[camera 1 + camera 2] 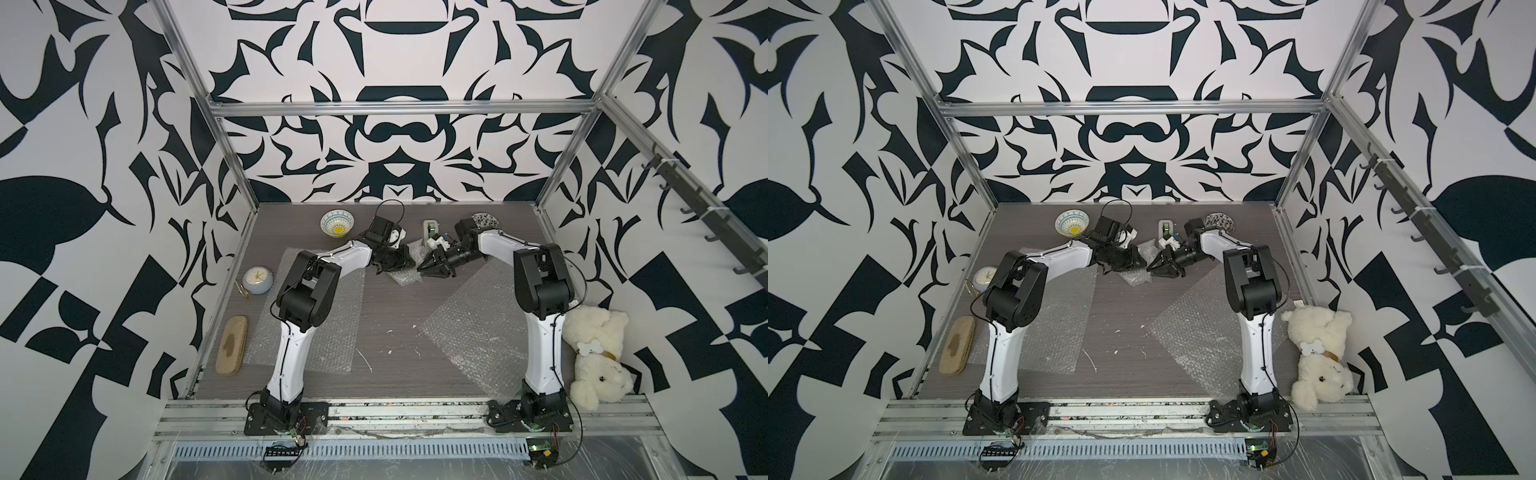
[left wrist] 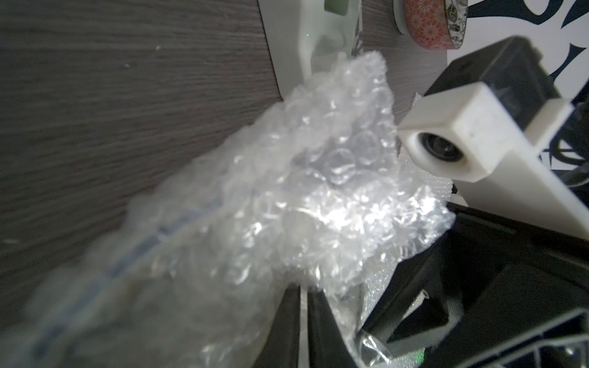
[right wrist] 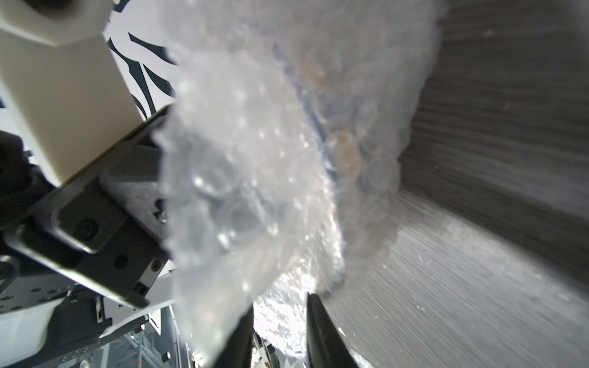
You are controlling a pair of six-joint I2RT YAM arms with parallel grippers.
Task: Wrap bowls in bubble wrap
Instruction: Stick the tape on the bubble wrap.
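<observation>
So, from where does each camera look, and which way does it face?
Top views: high in front, facing down and back; left arm, right arm whole.
Left wrist: on that arm, facing wrapped bowl; right arm's camera shows.
Right wrist: on its arm, facing wrapped bowl; right pincer shows.
Shared: the wrapped bowl, all views.

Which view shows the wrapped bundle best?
Left wrist: the wrapped bundle fills the middle and lower left, bubbles sharp. Right wrist shows it close but blurred; both top views show only a small crumple, partly hidden.
</observation>
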